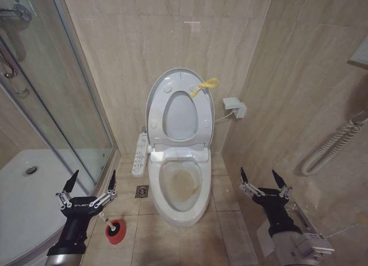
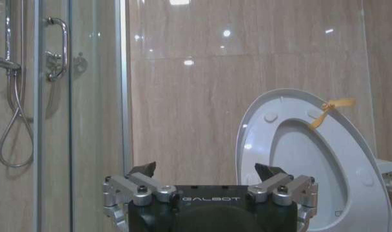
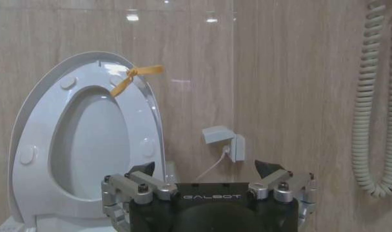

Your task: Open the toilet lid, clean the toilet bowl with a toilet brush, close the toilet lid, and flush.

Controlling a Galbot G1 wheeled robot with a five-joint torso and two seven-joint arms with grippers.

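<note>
The toilet lid stands upright against the back wall with the seat ring raised in front of it, and a yellow cord hangs at the top rim. Below it the toilet bowl is uncovered and shows a yellowish stain. The toilet brush stands in a red holder cup on the floor, left of the bowl. My left gripper hovers open just above the brush. My right gripper is open to the right of the bowl, holding nothing. The lid also shows beyond each gripper.
A glass shower enclosure and white shower tray fill the left. A control panel juts from the toilet's left side above a floor drain. A wall box and coiled hose are on the right wall.
</note>
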